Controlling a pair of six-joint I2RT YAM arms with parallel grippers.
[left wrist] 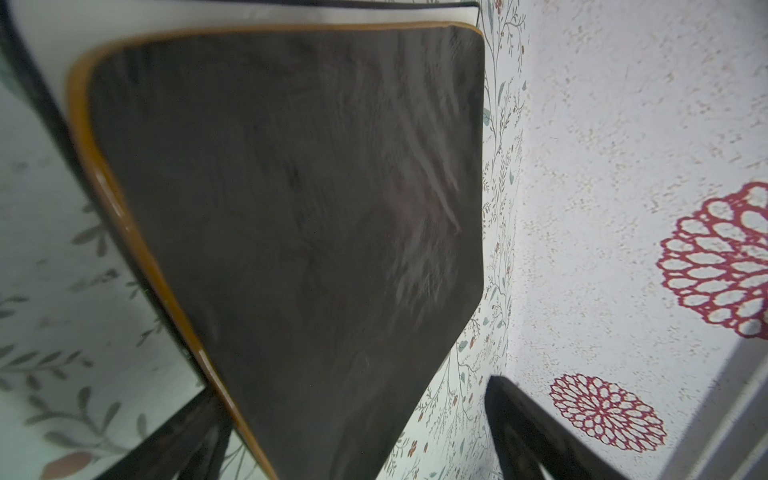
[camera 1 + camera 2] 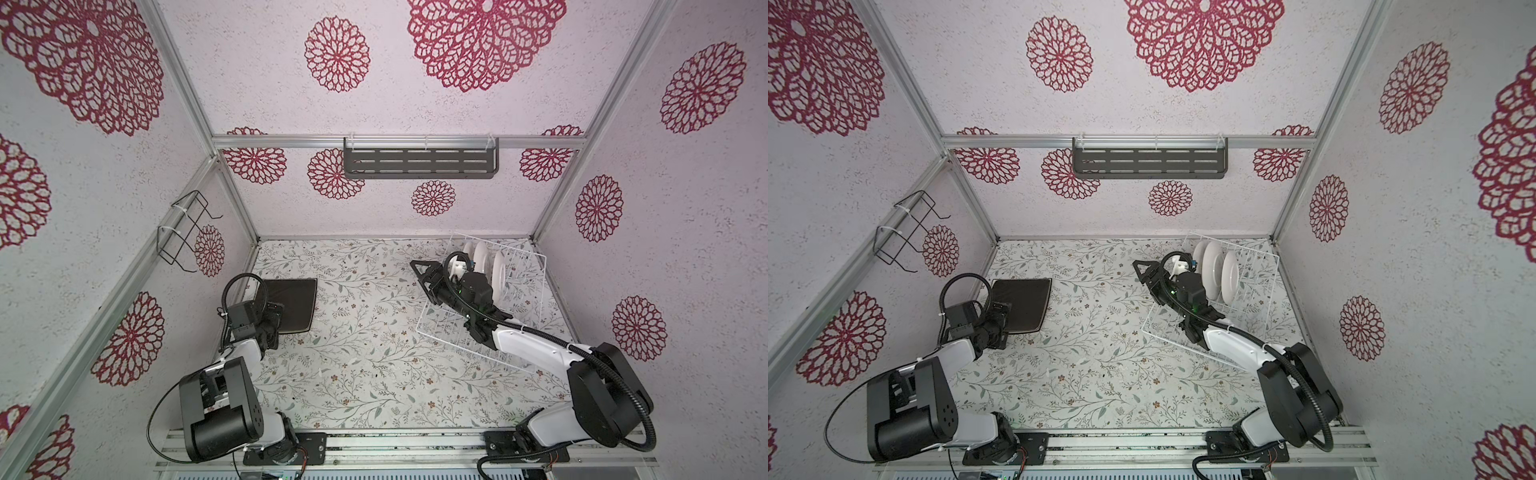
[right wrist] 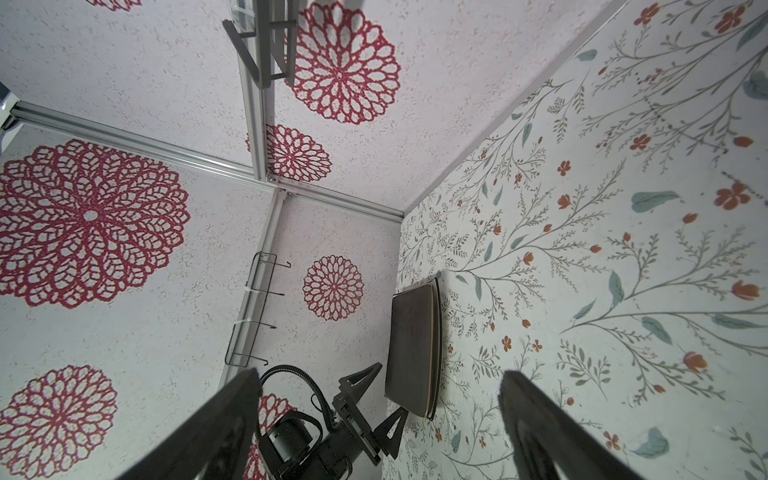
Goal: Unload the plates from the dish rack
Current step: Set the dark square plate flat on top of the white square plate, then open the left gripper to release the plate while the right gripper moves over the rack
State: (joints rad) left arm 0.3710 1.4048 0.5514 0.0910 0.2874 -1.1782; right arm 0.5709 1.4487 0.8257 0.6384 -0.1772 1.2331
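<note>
Two square plates are lying out of the dish rack (image 2: 1258, 250); three round white plates (image 2: 1213, 266) are standing upright at its far end.

The black plate (image 2: 293, 303) is resting on the white square plate (image 1: 291, 14), well apart from the rack. The left gripper (image 3: 390, 388) is gaping empty at that stack's edge. The right gripper (image 2: 420, 274), jaws wide and holding nothing, is hovering over the rack's stack-facing side, pointing away from the rounds. Judging by this, it is due to turn back, straddle the nearest round's rim, close and lift it clear of the tines.
</note>
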